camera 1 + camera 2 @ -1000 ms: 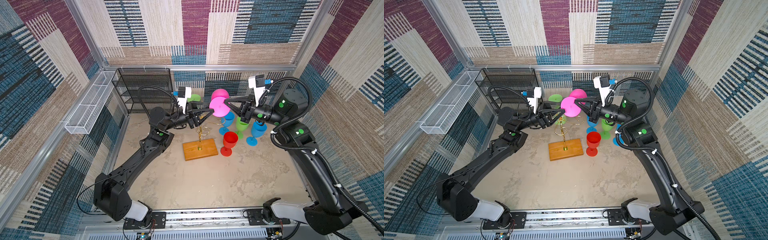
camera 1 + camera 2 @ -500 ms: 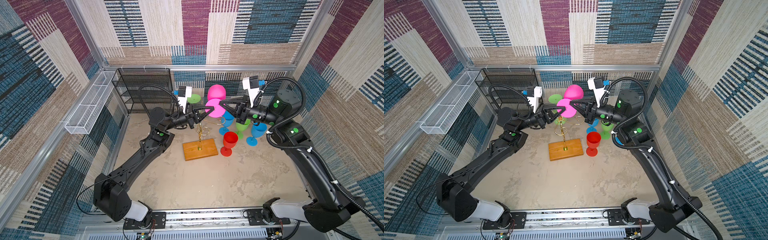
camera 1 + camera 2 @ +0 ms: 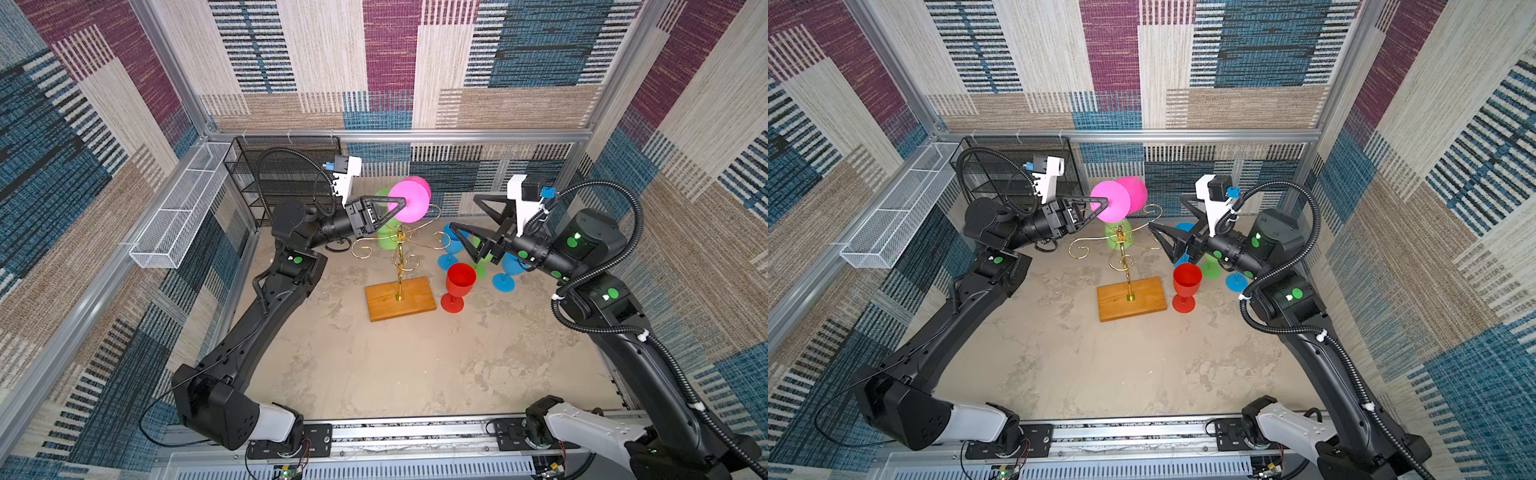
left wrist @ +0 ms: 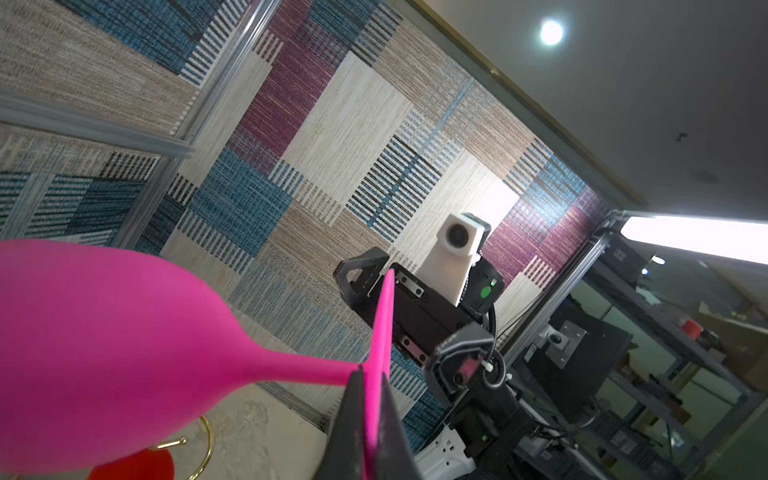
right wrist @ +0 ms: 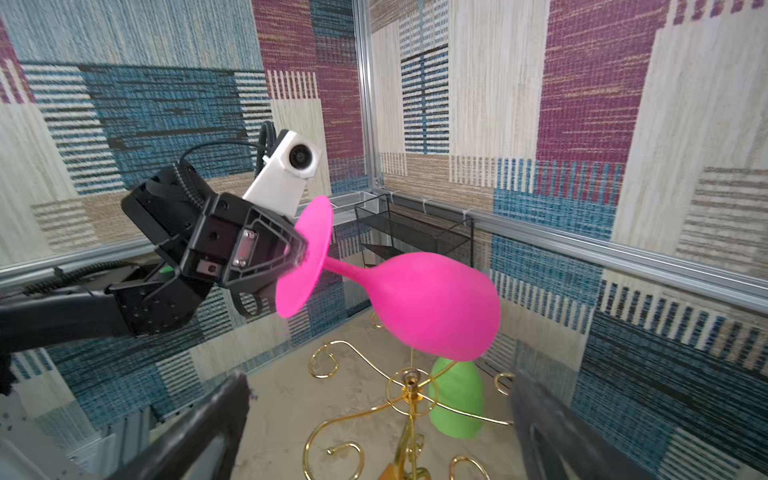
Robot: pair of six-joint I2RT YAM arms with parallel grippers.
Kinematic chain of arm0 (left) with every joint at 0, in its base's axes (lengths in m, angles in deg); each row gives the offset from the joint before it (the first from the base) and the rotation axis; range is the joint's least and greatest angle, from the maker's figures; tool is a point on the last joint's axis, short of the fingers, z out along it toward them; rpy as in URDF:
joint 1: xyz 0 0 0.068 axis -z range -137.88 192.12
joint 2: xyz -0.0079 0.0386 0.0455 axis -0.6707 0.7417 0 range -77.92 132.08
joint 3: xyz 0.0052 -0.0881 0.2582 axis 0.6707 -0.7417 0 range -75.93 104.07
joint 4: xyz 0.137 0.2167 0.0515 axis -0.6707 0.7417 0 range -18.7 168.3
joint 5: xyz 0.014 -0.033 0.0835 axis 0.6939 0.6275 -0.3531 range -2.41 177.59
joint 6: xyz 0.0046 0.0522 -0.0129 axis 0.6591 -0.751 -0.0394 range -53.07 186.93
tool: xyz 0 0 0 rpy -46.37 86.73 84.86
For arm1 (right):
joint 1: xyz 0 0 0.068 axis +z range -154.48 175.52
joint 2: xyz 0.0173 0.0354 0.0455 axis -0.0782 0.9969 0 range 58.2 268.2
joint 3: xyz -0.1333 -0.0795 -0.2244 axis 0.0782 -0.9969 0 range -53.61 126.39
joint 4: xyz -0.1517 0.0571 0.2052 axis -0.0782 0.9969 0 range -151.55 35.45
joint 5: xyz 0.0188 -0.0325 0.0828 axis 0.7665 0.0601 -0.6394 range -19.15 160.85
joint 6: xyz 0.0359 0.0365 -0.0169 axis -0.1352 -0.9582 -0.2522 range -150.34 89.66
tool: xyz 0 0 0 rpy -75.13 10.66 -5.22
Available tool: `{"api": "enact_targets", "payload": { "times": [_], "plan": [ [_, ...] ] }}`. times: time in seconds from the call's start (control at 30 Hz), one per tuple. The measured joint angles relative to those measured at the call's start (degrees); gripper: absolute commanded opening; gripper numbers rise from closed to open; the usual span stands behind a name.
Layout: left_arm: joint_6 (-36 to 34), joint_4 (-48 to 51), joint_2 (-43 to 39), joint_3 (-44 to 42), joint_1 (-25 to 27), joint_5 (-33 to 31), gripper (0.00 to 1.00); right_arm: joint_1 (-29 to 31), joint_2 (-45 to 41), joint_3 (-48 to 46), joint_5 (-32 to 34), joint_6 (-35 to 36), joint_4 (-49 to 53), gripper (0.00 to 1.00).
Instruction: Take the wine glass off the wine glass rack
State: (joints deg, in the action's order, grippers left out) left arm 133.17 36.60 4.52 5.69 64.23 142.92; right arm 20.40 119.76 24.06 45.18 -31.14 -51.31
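Left gripper point(image 3: 401, 204) pinches the foot of the pink wine glass point(image 3: 415, 208), held sideways above the wine glass rack point(image 3: 400, 297), upper centre of both top views; right gripper point(image 3: 462, 211) gapes wide, empty.

The left wrist view's edge cuts the pink wine glass point(image 4: 104, 353), which mostly hides a red glass point(image 4: 133, 467).

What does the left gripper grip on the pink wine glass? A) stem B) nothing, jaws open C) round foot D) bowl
C: in the right wrist view the left gripper is shut on the flat foot of the pink wine glass, with stem and bowl sticking out free.
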Motion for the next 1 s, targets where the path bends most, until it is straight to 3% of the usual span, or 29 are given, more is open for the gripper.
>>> {"api": "enact_targets", "payload": {
  "times": [0.17, 0.33, 1.0],
  "plan": [
    [13.0, -5.9, 3.0, 1.3, -0.2, 2.5, 0.0, -0.1, -0.1, -6.1, 0.7, 6.1, -4.6, 0.99],
    [18.2, -7.8, 2.6, 2.2, -0.3, 3.9, 0.0, 0.1, 2.9, -5.9, -0.9, 10.0, -10.2, 0.99],
    [19.3, -6.6, 0.5, 2.3, -0.5, 6.7, 0.0, 2.6, 17.3, 2.0, -6.2, 13.6, -15.1, 0.99]
  ]
}}
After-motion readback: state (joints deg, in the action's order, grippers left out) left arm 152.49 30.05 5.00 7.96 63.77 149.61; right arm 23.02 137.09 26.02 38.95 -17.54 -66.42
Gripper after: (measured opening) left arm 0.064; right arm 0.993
